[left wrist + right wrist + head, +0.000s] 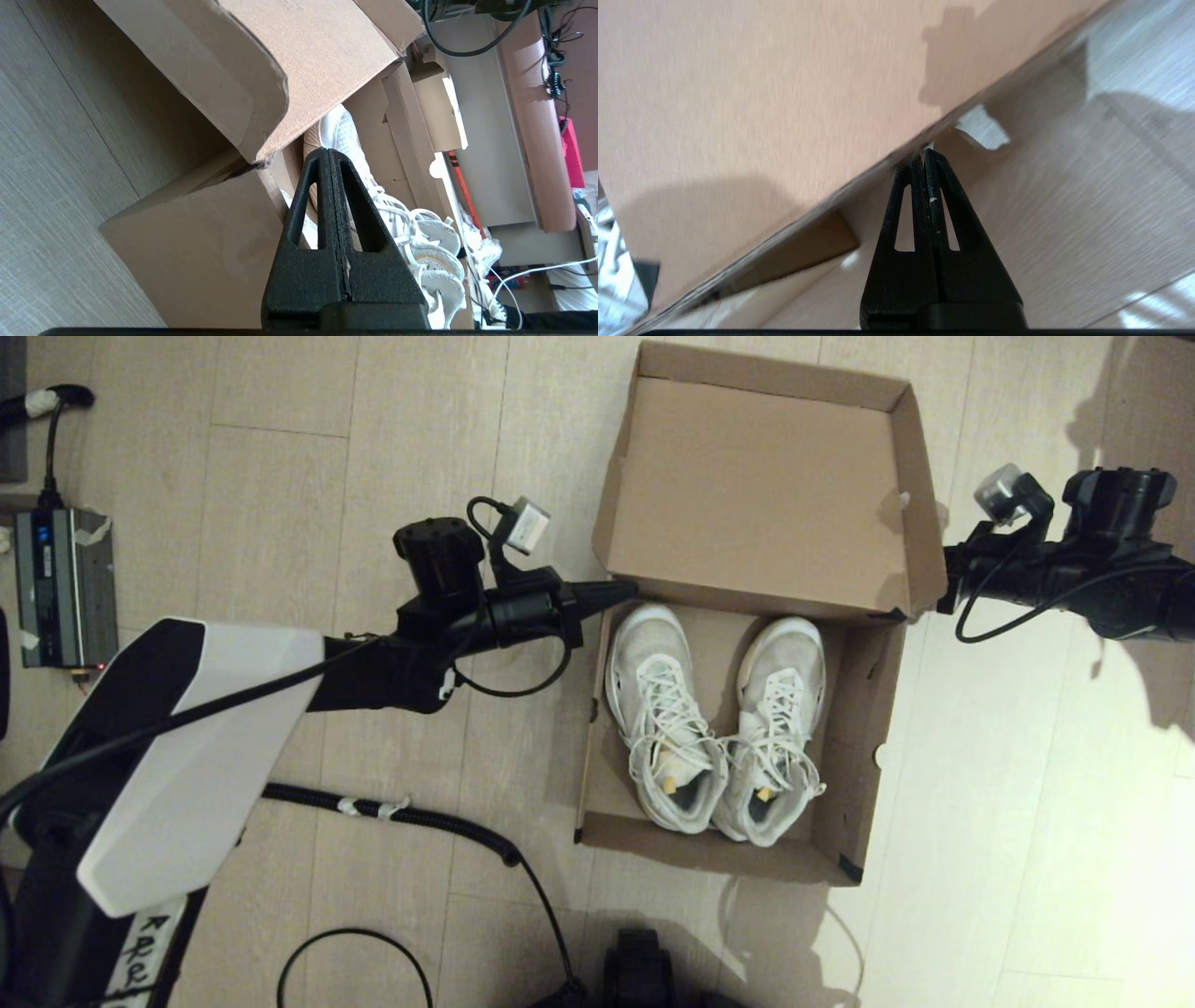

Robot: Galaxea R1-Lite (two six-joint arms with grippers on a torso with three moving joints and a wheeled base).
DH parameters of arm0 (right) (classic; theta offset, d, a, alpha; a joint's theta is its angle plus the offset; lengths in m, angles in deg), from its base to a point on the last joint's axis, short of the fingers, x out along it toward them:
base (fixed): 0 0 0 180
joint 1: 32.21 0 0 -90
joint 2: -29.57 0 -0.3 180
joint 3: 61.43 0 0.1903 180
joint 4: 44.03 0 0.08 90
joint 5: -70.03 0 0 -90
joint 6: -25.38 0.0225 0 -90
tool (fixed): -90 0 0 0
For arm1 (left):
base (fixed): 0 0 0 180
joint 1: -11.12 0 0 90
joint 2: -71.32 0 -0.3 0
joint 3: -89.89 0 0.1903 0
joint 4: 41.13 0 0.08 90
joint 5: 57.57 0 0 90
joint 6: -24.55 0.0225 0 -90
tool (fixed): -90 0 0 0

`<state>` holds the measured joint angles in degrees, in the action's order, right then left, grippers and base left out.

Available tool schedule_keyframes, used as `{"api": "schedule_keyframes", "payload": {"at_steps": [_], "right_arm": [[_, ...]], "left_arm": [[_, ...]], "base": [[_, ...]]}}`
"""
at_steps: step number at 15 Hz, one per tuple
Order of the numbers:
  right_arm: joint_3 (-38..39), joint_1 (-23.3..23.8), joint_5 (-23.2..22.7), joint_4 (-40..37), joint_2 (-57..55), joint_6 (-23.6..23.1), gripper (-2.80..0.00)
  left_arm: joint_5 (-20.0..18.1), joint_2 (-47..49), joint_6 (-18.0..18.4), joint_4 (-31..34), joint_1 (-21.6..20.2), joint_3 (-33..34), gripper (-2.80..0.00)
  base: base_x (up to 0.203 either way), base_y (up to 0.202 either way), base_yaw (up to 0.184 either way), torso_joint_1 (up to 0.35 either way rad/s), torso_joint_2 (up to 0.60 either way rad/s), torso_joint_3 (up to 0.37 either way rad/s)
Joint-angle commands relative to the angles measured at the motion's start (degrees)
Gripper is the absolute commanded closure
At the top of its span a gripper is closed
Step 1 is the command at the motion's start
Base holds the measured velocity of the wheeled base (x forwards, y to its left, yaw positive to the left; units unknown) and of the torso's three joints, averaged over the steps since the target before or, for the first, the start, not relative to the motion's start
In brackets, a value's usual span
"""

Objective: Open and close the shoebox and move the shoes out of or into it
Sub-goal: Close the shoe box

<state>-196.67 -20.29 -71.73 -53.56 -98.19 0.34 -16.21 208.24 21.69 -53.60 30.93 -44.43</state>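
Shoebox (864,709): open on the floor between my two arms, lid (756,485) raised.
Shoes (714,723): paired inside the box, toes toward the lid.
My left gripper (627,588): pressed together, tip at the box's left hinge corner.
My right gripper (925,156): pressed together, tip against the lid's right edge.

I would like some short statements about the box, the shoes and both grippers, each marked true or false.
1. The shoebox lid stands open. True.
2. Only one shoe lies inside. False: both shoes lie there, side by side.
3. The left gripper is shut, at the box's left wall. True.
4. The right gripper holds a shoe. False: it is shut and empty, beside the lid's edge.
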Motion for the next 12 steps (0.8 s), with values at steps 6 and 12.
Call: {"api": "schedule_keyframes", "payload": {"at_steps": [6, 12], "right_arm": [[0.1, -0.4, 1.4, 5.2, -0.1, 3.4, 0.00], [0.5, -0.7, 2.0, 4.5, 1.2, 3.3, 0.00]], "left_arm": [[1.0, -0.3, 1.9, -0.2, -0.2, 0.1, 0.00], [2.7, -0.7, 10.9, -1.4, -2.4, 0.4, 0.00]], "base": [[0.000, 0.000, 0.000, 0.000, 0.00, 0.000], [0.000, 0.000, 0.000, 0.000, 0.00, 0.000]]}}
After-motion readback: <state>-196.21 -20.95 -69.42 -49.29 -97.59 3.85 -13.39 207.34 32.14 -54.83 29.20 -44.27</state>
